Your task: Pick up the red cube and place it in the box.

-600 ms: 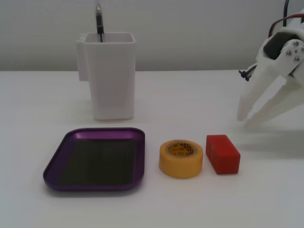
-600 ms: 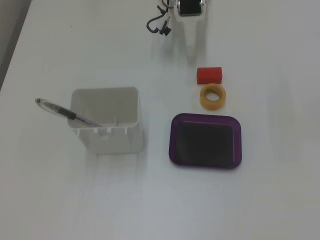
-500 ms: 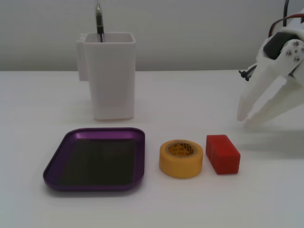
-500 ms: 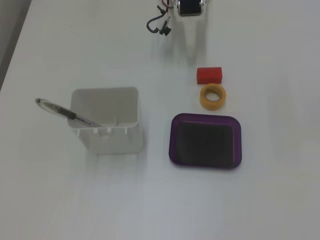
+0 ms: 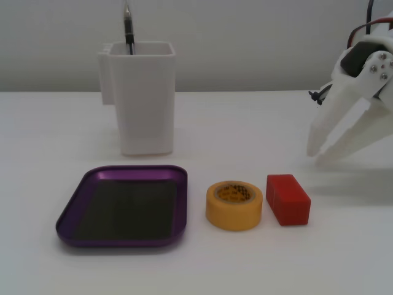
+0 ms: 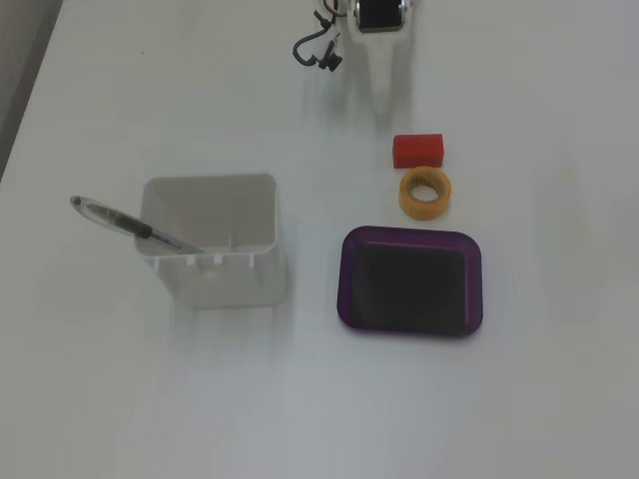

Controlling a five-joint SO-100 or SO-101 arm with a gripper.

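Hand (image 5: 318,153): fingers shut, empty, hovering behind red cube (image 5: 287,199). Step: holding still. Next: straddling the cube, closing, carrying to box (image 5: 73,215).

- You see the white plastic robot arm (image 5: 368,80) cut off by the right edge in one fixed view and by the top edge in the other (image 6: 379,15).
- The slim dark pen (image 5: 128,27) runs out at the top edge; the tall white square plastic container (image 5: 142,98) hides its lower part.
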